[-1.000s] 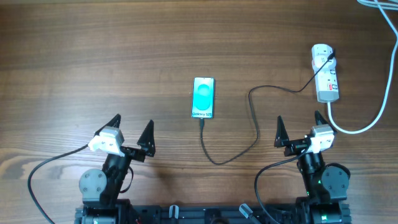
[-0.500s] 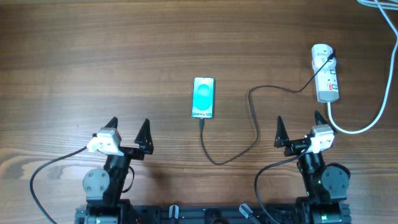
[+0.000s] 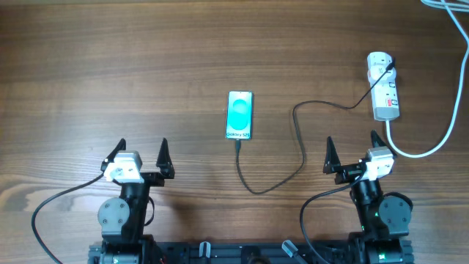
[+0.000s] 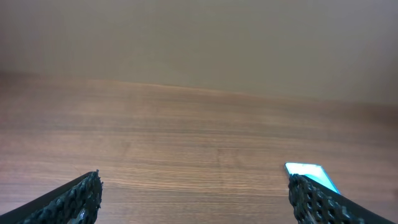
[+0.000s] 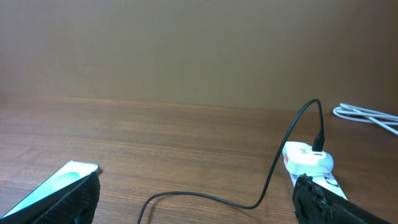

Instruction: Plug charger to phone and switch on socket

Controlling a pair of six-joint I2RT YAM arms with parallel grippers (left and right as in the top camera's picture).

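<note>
In the overhead view, both arms were folded low at the 6 o'clock edge of the table, with their fingers pointing toward 12 o'clock. The left gripper stood at about 8 o'clock from the phone, with its jaws spread apart and nothing between them. The right gripper stood at about 4 o'clock from the phone, also spread wide and holding nothing. In each wrist view the two dark ribbed fingertips showed at the bottom corners, over the wood and part of the phone.

We counted two arms, two grippers, one phone, one socket, one charger and one white cord.

The phone lay flat near the middle of the table with its cyan screen up and its long side running from 12 to 6 o'clock. The socket lay toward 3 o'clock from it, well apart. The charger ran from the 12 o'clock end of the socket, looped across the wood, and reached the 6 o'clock edge of the phone. We could not tell if the tip sat fully inside. The white cord left the socket at 6 o'clock and curved away to the table's right edge.

Near the phone's 6 o'clock end we read "Galaxy S25" in small dark letters. The reddish marks on the socket were too small to read.
</note>
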